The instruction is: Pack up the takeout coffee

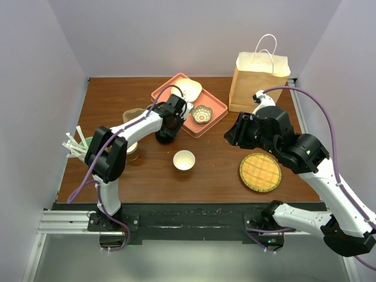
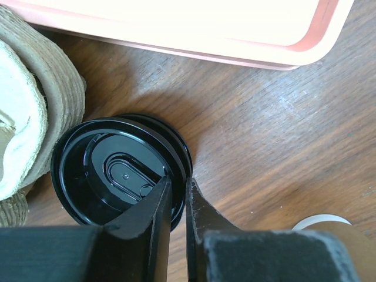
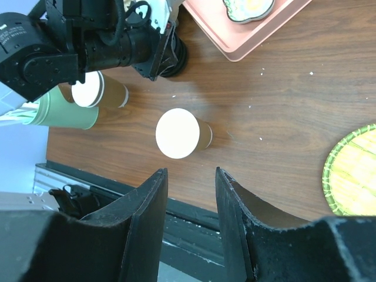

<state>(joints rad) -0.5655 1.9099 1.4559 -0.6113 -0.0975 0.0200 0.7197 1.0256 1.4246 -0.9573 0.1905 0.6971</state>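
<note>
Left gripper: fingers almost pressed together, pinching the thin rim of the top cup lid in a stack of loose lids at the lid's 3 o'clock edge, one finger inside the rim and one outside; lid round, glossy black plastic with an oval recess; another black lid lies beneath; the stack stands on the grained brown wooden table, at 7 o'clock of the smooth pink tray; right gripper: fingers spread apart, touching nothing.
</note>
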